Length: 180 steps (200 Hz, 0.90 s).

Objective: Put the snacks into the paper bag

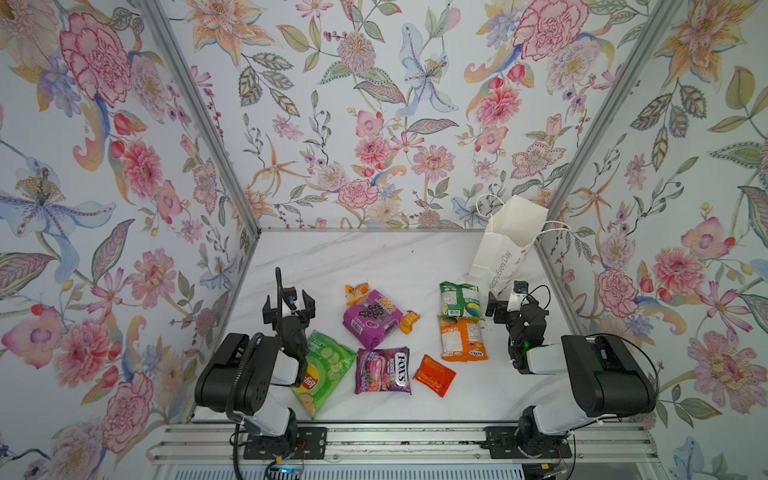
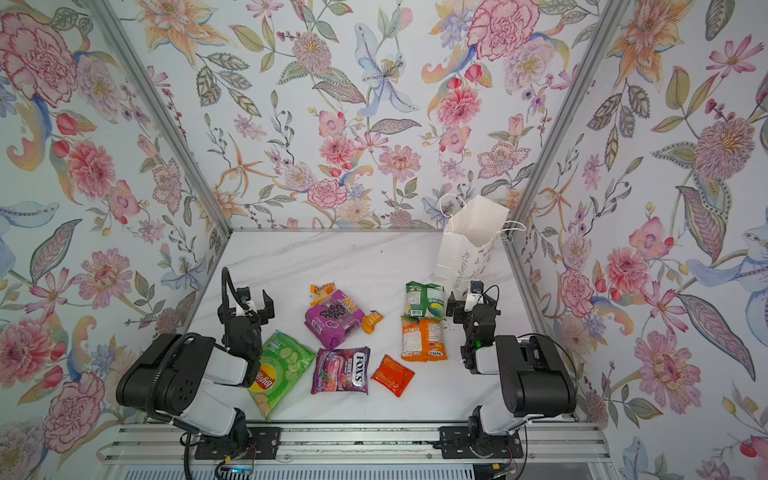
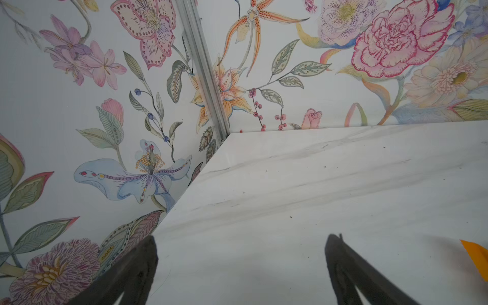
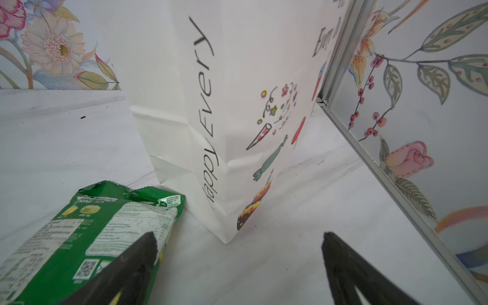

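The white paper bag stands tilted in the far right corner; its "Happy Every Day" lettering fills the right wrist view. Snacks lie flat on the marble: light green Lay's, purple grape, purple FOX'S, orange FOX'S, a green packet, a red-orange sachet and two small orange sachets. My left gripper hovers open and empty left of the pile. My right gripper is open and empty between the green packet and the bag's base.
Floral walls close in the marble table on three sides, with metal corner posts. The left arm's forearm overlaps part of the Lay's packet in both top views. A metal rail runs along the front edge.
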Available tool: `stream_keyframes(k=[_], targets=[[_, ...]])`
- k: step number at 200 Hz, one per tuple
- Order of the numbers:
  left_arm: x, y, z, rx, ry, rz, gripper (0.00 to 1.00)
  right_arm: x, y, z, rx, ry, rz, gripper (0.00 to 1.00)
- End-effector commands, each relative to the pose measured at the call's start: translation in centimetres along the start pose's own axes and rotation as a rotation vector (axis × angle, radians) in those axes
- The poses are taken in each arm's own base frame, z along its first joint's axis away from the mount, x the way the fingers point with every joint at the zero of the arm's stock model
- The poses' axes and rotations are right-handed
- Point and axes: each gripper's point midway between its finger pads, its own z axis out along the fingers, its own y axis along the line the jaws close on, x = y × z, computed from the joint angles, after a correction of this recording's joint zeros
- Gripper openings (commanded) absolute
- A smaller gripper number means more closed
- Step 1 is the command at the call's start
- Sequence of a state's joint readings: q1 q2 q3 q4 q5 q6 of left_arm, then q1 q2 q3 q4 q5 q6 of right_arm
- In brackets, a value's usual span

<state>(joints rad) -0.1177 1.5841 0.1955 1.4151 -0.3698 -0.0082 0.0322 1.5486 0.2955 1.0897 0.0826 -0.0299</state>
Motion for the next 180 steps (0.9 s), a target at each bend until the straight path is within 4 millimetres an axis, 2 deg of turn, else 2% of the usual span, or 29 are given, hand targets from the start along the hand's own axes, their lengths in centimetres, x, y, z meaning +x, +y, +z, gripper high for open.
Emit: stream_keyframes(k=[1, 180], targets=[[-0.64, 0.1, 0.09, -0.004, -0.025, -0.015, 0.99, -0.37, 0.57, -0.09, -0.023, -0.016, -0.018, 0.99], [-0.6, 0.08, 0.04, -0.003, -0.024, -0.016, 0.99, -0.29, 0.56, 0.03, -0.046, -0.01, -0.003, 0.99]])
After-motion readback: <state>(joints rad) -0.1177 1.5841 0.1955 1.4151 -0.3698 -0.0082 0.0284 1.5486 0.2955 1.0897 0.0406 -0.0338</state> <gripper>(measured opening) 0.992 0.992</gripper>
